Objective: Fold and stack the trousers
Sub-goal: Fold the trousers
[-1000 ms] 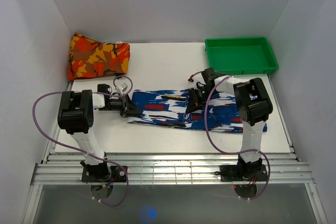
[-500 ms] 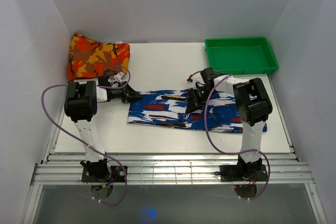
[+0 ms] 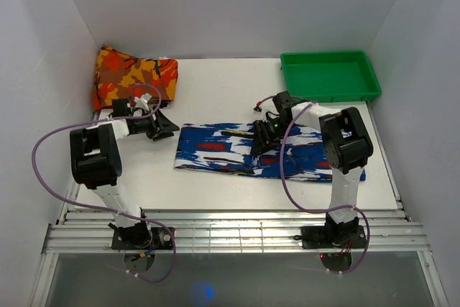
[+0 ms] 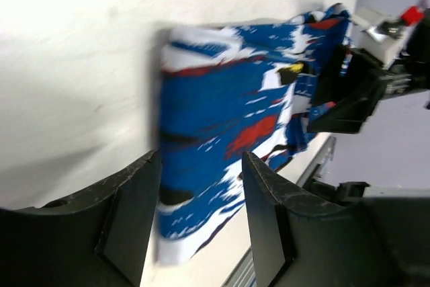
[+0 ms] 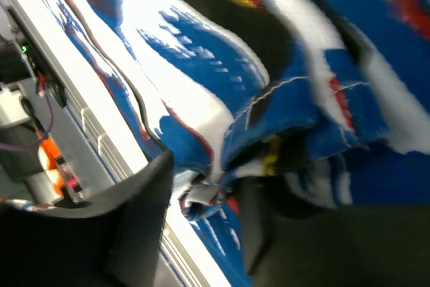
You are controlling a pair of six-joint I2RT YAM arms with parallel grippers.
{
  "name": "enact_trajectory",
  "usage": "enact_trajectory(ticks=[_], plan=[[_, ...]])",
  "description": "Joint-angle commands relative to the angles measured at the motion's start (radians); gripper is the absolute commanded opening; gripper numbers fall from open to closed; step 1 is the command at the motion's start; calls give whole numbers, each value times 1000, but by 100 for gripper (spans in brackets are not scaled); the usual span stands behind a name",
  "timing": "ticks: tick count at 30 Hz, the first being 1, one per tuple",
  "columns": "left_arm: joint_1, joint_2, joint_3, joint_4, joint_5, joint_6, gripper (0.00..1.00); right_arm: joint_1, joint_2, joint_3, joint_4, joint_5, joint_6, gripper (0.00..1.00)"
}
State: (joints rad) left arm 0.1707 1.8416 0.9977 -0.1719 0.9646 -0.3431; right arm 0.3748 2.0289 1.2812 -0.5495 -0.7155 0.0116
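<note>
The trousers, in a blue, white and black print with red patches, lie flat along the table. My left gripper hovers just off their left end, open and empty. In the left wrist view the left gripper frames the trousers beyond its spread fingers. My right gripper is down on the middle of the trousers. In the right wrist view the right gripper has its fingers apart, with a bunched fold of the trousers lying loose between them.
An orange, red and yellow folded cloth sits at the back left, close behind my left gripper. A green tray stands at the back right. White walls close in on both sides, and metal rails run along the near edge.
My left gripper has let go of the trousers' left end, opened and swung back and to the left. My right gripper has opened in place over the trousers' middle.
</note>
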Motion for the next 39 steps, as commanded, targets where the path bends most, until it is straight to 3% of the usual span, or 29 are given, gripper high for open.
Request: enact_trajectory(ticks=[1, 3, 7, 15, 22, 31, 36, 39], plan=[[46, -65, -71, -218, -69, 202, 62, 6, 8, -7, -10, 209, -96, 62], [43, -38, -106, -215, -43, 217, 61, 4, -1, 0, -29, 197, -105, 82], [39, 27, -140, -176, -44, 213, 57, -19, -45, 13, -58, 206, -147, 98], [-14, 100, -142, -25, -35, 158, 53, -93, -124, 21, -148, 149, -257, 96], [-100, 185, -113, 95, -55, 47, 53, -86, -44, 35, -191, 158, -251, 100], [-114, 217, -91, 144, -212, -39, 51, -68, 74, 95, -158, 283, -183, 75], [-82, 163, -102, 118, -218, -19, 57, -66, 42, 99, -150, 321, -202, 81], [-79, 154, -99, 88, -182, -11, 54, -60, -77, 77, -93, 300, -214, 81]])
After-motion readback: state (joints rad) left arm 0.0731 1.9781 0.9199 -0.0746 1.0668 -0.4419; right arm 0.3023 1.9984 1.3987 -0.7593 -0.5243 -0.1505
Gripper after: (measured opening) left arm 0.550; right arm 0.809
